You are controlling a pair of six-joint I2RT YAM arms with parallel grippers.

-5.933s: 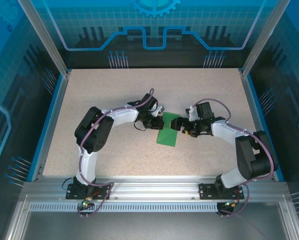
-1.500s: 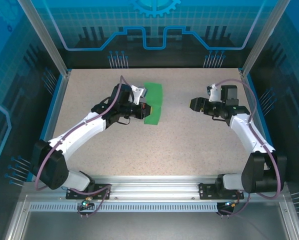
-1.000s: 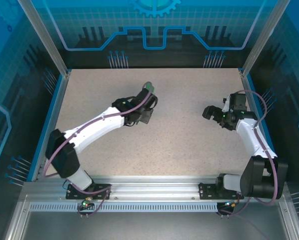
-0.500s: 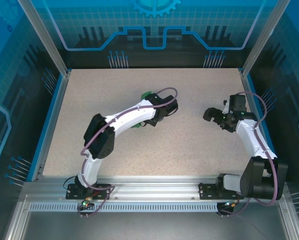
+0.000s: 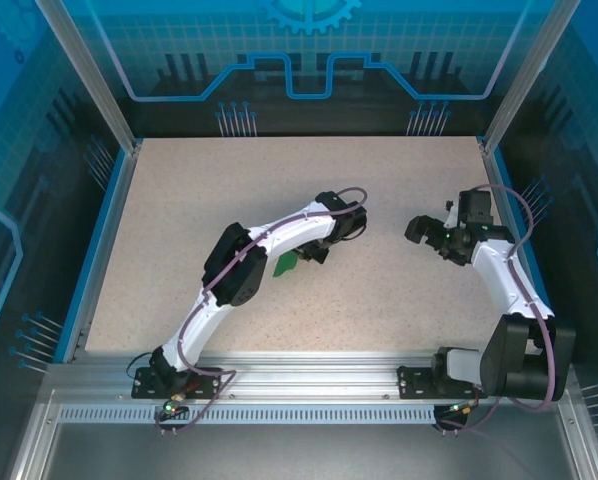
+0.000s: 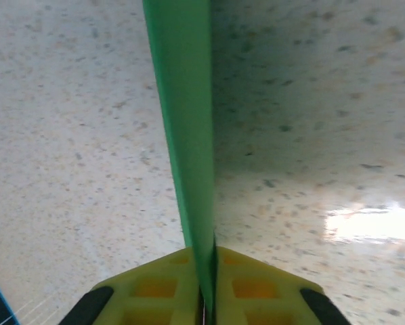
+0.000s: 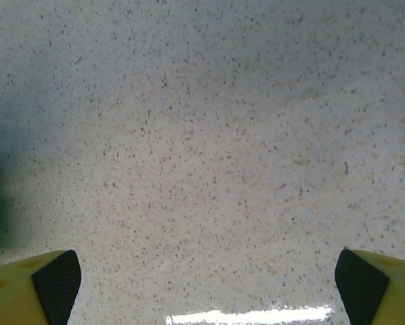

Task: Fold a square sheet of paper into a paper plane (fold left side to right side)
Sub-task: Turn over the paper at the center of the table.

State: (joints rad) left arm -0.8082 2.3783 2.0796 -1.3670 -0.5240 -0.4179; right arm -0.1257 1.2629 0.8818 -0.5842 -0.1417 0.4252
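The square sheet of paper point(image 5: 285, 264) is bright green and folded. A small piece of it shows at the table's centre, under my left arm. In the left wrist view it runs edge-on as a narrow green strip point(image 6: 185, 128) from the top of the frame down between the yellow fingers point(image 6: 148, 288). My left gripper point(image 5: 302, 256) point(image 6: 208, 288) is shut on it, above the speckled table. My right gripper point(image 5: 416, 229) point(image 7: 202, 288) hangs open over bare table at the right, well apart from the paper, with nothing between its fingertips point(image 7: 53, 277).
The speckled beige table point(image 5: 179, 200) has a blue rim and metal posts around it. An aluminium rail point(image 5: 309, 380) carrying both arm bases runs along the near edge. My left arm arches across the middle of the table.
My left arm has swung the green paper slightly to the left near the table's centre. The right gripper has stayed open at the right.
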